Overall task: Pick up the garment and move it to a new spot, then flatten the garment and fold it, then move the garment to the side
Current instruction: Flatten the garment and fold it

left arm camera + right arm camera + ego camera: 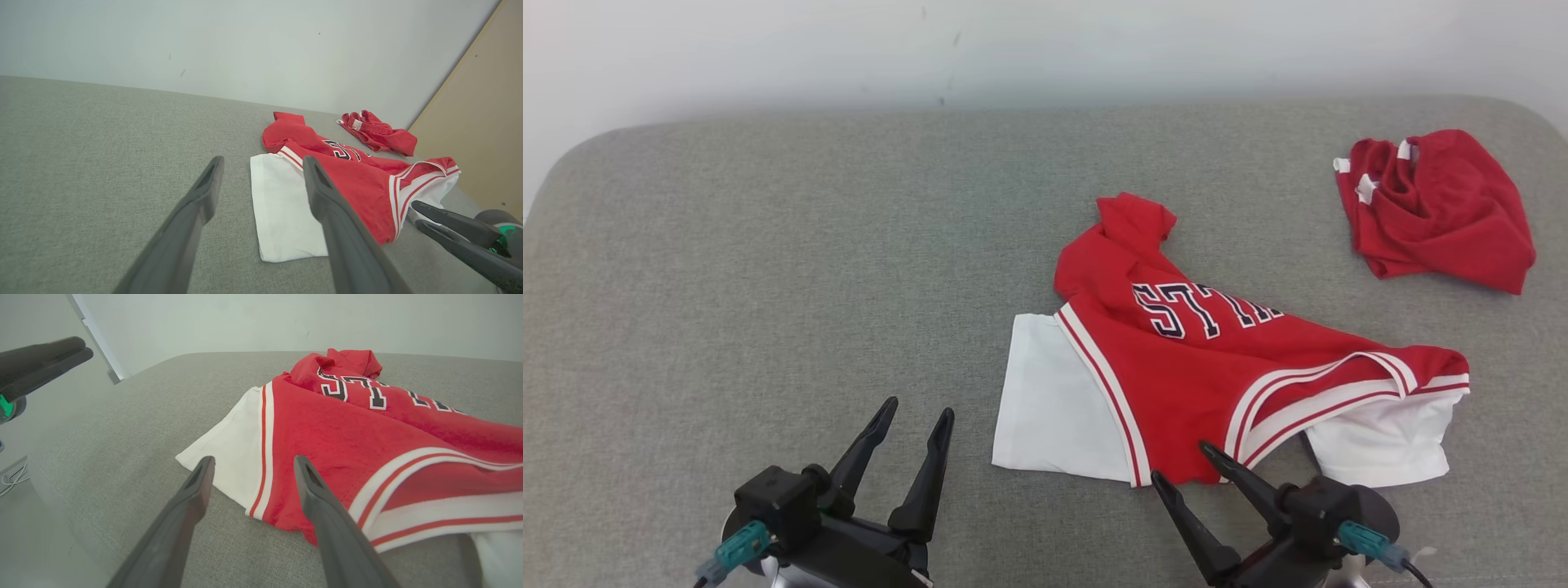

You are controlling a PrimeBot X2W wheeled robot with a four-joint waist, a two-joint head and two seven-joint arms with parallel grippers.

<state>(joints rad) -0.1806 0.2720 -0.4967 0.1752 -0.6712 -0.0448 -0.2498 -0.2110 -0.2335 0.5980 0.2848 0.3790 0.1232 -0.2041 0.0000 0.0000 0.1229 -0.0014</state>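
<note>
As left gripper (920,406) gapes, right gripper (1180,461) seemingly hovers

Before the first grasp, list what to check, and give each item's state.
1. Left jaws open, holding nothing: ok.
2. Right jaws open, holding nothing: ok.
3. Jersey hem close ahead of the right jaws: ok.
4. Jersey lying flat: not ok, its far end is bunched and the body is creased.
5. Bare grey surface on the left for a new spot: ok.
6. Other garment apart from the jersey: ok.
</note>
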